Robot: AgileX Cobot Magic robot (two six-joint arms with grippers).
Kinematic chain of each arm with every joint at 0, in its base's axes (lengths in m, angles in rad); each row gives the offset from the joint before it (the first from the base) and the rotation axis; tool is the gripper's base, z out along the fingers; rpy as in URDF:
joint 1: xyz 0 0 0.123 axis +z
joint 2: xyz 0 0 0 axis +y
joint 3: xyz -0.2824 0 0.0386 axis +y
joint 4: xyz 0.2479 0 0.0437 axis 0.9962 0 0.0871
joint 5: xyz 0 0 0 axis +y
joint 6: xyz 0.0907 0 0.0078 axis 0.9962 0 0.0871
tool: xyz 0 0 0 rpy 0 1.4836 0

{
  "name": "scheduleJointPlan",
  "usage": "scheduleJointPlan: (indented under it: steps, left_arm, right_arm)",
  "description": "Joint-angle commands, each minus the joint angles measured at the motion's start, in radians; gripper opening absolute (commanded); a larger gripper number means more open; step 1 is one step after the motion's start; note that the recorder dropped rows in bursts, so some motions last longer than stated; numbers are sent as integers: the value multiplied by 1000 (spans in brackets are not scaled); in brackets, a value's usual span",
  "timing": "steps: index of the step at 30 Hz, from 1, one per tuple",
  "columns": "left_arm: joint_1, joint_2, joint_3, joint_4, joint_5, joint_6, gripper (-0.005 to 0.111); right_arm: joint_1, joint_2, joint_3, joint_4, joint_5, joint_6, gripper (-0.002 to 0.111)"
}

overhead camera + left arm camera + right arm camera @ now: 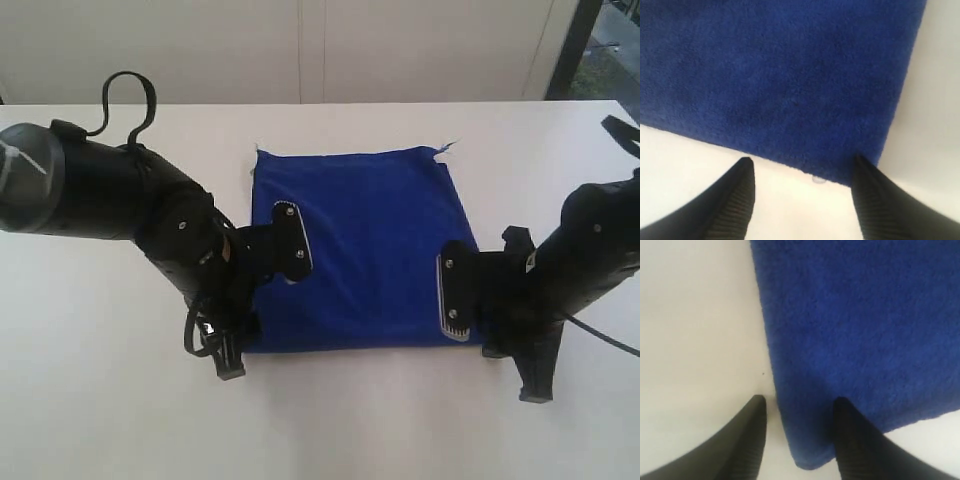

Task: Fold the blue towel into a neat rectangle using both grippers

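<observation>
The blue towel [360, 250] lies flat on the white table [100, 400] as a folded, roughly square sheet, with thread ends at its far corners. My left gripper [240, 348] stands at the towel's near left corner, open. In the left wrist view the left gripper [803, 160] holds nothing, and the blue towel's [780, 75] edge runs just past its tips. A small white bit [818, 179] peeks from under that edge. My right gripper [515, 370] is at the near right corner, open. Up close, the right gripper [799, 399] straddles the blue towel's [855, 330] side edge, with one finger over cloth and one over table.
A pale wall runs behind the table's far edge, and a dark window frame [580, 45] stands at the back right. Both black arms reach in from the sides over the table, the left arm's cable looping above it.
</observation>
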State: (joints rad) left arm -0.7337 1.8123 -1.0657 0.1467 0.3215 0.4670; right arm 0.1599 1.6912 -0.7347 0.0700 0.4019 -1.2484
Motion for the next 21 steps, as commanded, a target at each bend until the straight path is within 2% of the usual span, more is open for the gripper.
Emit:
scheduleJointPlan:
  steps: [1,4,12,17,21]
  left_arm:
    - [-7,-3,11,-13,42,7,61]
    - [-7,-3,11,-13,42,27,61]
    - [-7,-146,-5,-20,63,30,61]
    - [-12,-128,11,-203,33,197,61]
    - [-12,-77,11,-221,33,215,61]
  right_arm:
    - [3,28,5,-2,-6,-11,42]
    - [3,34,5,-2,-6,-11,42]
    - [3,-127,3,-2,44,-8,42]
    - [3,-97,15,4,52,-37,42]
    - [3,-49,26,4,52,-60,42]
